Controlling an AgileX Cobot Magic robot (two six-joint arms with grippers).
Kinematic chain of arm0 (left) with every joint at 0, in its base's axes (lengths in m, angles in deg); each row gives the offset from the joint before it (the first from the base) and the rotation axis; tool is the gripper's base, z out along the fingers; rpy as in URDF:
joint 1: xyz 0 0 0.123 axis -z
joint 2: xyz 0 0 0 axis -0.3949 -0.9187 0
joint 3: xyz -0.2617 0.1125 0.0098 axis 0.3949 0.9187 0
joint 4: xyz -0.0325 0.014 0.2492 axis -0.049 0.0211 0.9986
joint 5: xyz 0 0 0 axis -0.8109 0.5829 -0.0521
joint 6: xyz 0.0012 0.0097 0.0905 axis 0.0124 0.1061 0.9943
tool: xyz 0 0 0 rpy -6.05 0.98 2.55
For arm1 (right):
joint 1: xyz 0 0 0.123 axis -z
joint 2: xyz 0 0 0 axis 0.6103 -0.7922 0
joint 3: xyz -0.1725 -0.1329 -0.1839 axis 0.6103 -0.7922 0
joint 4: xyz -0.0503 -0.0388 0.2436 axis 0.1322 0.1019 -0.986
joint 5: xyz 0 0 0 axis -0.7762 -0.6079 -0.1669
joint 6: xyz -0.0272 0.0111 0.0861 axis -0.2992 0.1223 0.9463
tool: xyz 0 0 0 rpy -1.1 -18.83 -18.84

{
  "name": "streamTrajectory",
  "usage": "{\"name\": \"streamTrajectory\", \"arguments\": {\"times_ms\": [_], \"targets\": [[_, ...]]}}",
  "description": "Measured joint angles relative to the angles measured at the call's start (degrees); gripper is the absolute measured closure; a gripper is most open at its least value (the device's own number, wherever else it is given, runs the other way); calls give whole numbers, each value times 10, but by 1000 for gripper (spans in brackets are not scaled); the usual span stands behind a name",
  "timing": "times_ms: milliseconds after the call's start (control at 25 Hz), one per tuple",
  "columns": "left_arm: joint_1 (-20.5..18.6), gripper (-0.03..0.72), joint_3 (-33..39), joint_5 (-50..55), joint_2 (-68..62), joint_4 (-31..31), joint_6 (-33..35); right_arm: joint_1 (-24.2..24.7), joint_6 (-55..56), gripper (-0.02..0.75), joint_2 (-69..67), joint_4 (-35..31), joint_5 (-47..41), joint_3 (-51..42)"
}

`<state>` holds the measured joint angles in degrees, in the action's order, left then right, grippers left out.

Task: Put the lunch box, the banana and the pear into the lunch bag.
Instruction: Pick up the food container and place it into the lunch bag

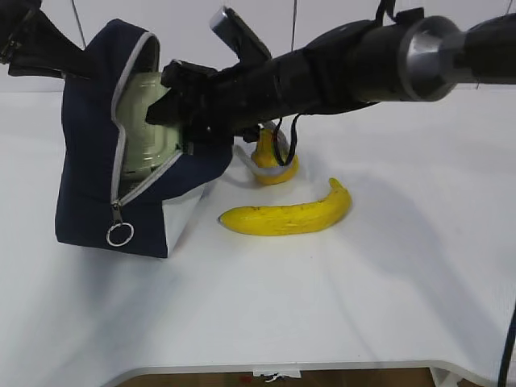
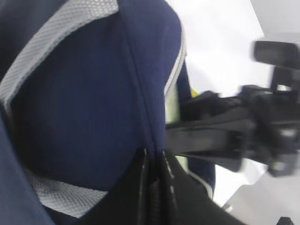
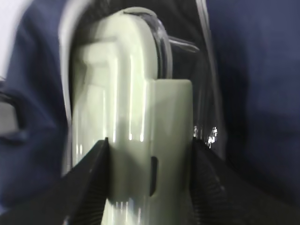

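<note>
The navy lunch bag stands at the left, tipped, with its zipped mouth open toward the right. My left gripper is shut on the bag's navy fabric at the top and holds it up. The sage-green lunch box sits on edge inside the bag's mouth. My right gripper is shut on the lunch box, one finger on each side of its lid. On the table right of the bag lies the yellow banana. The pear stands behind it, partly hidden by the right arm.
The bag's metal ring pull hangs at the lower front of the zipper. A grey rope handle lies by the pear. The right arm stretches across above the fruit. The table's front edge runs along the bottom.
</note>
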<state>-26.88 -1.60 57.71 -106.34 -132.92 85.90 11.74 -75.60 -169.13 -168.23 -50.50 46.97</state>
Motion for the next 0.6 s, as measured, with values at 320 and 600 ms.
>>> {"name": "streamTrajectory", "arguments": {"times_ms": [320,600], "targets": [[0,676,0,42,0,58,3,-2,-1,374,-44,-21,-3,50],[0,676,0,50,-4,72,4,-2,2,374,-81,-28,-9,66]]}}
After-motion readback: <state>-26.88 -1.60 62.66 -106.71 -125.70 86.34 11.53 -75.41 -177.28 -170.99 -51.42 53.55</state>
